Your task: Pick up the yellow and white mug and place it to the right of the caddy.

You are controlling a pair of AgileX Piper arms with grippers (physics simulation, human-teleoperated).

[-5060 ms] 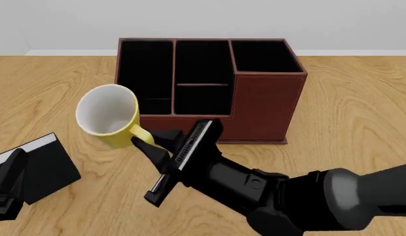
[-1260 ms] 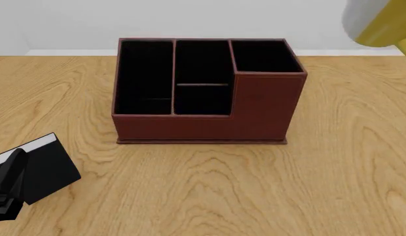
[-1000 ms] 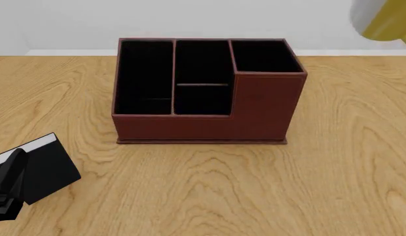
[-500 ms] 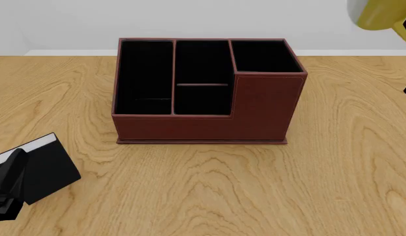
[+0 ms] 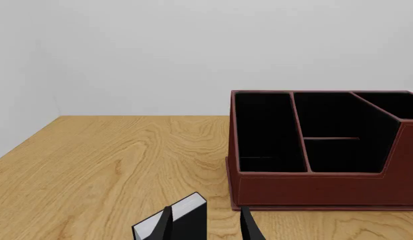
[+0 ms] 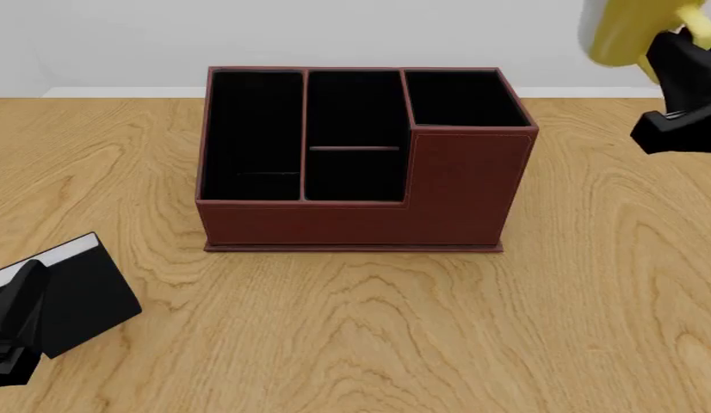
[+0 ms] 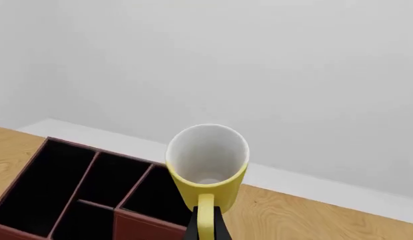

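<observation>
Wooden table (image 6: pixel 367 327), pale wall behind.

Item: right gripper (image 6: pixel 675 53), high at the front view's right edge, clenched on the handle of the yellow and white mug (image 6: pixel 623 31). Mug held in the air, roughly upright, tilted a little, beyond and to the right of the caddy (image 6: pixel 355 159).

Item: left gripper (image 5: pixel 206 227), low near a black book (image 6: pixel 74 292), fingers apart, holding nothing.

Judgement: the mug wanted a little straightening, then a slow descent onto bare wood beside the caddy's taller end, clear of its wall, before letting go.

Two black arms, matte all over.
The right gripper (image 6: pixel 685 69) is blocky and angular; the left gripper (image 5: pixel 206 227) ends in thin, tapered black fingers (image 5: pixel 249 227).
</observation>
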